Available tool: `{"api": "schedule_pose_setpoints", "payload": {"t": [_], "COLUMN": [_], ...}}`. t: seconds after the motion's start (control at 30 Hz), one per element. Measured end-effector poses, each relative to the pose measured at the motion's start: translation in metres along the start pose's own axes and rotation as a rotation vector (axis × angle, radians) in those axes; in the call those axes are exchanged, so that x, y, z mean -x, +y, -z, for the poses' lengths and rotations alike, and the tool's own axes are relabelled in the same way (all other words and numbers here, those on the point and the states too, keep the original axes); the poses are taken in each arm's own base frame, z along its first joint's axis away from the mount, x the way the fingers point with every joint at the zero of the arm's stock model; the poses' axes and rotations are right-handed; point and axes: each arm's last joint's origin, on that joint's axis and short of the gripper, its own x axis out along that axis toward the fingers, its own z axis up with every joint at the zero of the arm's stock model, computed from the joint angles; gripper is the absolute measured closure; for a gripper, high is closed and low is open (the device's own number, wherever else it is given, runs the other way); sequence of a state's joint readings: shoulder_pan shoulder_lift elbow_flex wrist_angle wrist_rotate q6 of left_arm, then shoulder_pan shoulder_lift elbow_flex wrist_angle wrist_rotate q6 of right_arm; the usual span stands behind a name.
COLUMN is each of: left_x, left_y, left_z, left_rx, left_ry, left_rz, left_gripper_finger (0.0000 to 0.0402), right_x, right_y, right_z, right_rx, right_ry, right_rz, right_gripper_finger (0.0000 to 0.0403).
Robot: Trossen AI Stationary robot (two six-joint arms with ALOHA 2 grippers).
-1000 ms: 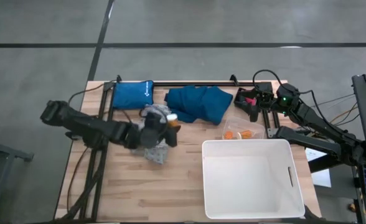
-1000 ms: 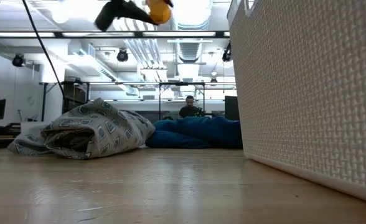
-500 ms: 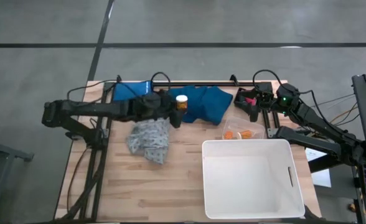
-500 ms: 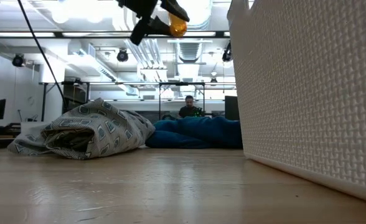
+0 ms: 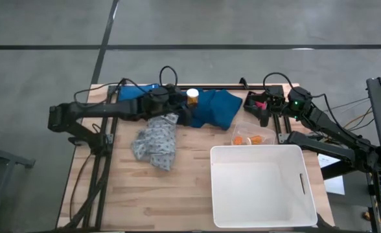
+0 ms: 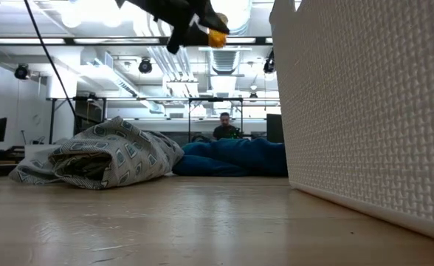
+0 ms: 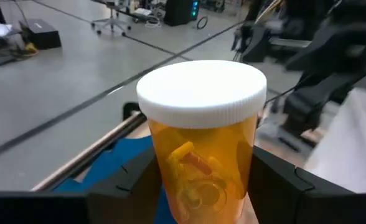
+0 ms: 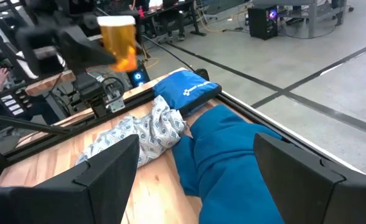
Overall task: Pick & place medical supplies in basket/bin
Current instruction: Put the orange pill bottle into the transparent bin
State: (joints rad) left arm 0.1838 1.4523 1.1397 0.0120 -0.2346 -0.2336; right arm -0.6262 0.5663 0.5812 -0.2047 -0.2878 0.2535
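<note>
The pill bottle (image 5: 192, 97) is in the air above the teal garment (image 5: 210, 107), pinched by the left gripper (image 5: 185, 107). The patterned garment (image 5: 156, 139) lies beside. The tub (image 5: 262, 186) stands near. The right gripper (image 5: 263, 109) waits at the table's far right edge, fingers spread.

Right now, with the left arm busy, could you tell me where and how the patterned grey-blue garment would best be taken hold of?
Grip the patterned garment at its raised, bunched fold, coming straight down from above. It lies crumpled on the table in a soft heap, touching the teal garment at one edge, so its humped top probably offers the easiest pinch. The left gripper holds a pill bottle.
</note>
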Motion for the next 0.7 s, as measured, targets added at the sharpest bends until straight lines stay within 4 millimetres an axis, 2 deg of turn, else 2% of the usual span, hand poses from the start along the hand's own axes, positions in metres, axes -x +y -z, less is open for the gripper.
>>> {"api": "schedule_pose_setpoints", "payload": {"t": [0.27, 0.43, 0.7], "left_x": [-0.039, -0.061, -0.094], "left_y": [0.006, 0.005, 0.016], "left_z": [0.020, 0.028, 0.039], "left_rx": [-0.005, 0.036, 0.052], "left_ry": [-0.008, -0.083, -0.109], "left_rz": [-0.025, -0.012, 0.013], "left_gripper_finger": [0.0197, 0.0197, 0.0197], "right_x": [0.000, 0.000, 0.000], "right_y": [0.000, 0.000, 0.000], "right_z": [0.000, 0.000, 0.000], "right_rx": [0.000, 0.000, 0.000], "right_ry": [0.000, 0.000, 0.000], "right_rz": [-0.001, 0.000, -0.001], "right_gripper_finger": [0.0092, 0.0092, 0.0092]}}
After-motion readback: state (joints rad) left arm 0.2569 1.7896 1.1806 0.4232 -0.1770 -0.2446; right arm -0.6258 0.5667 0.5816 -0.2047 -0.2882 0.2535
